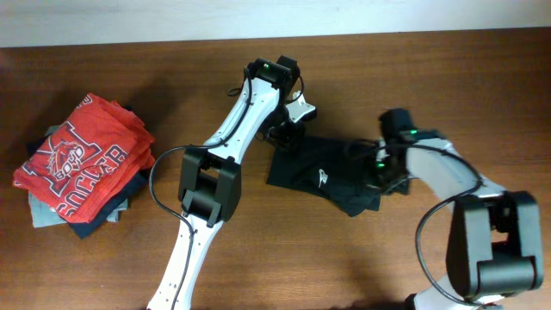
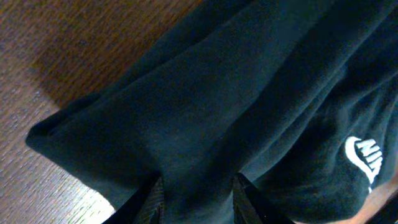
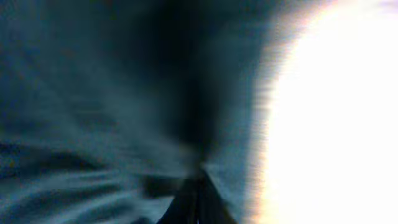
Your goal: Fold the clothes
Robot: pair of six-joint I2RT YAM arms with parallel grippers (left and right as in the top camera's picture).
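The clothes are one very dark navy-black garment (image 1: 320,176) with a small white logo (image 2: 367,155), lying crumpled on the wooden table at centre. My left gripper (image 1: 284,135) is at its upper left edge. In the left wrist view its fingers (image 2: 199,199) are part-way closed with a thick ridge of the dark fabric (image 2: 205,106) between them. My right gripper (image 1: 383,175) is at the garment's right edge. In the right wrist view its fingers (image 3: 199,199) are pressed together amid the blurred dark fabric (image 3: 93,112).
A stack of folded clothes with a red shirt with white lettering (image 1: 82,159) on top sits at the table's left. The table's far edge meets a white wall (image 1: 258,17). Bare wood (image 2: 37,56) shows beside the garment's corner.
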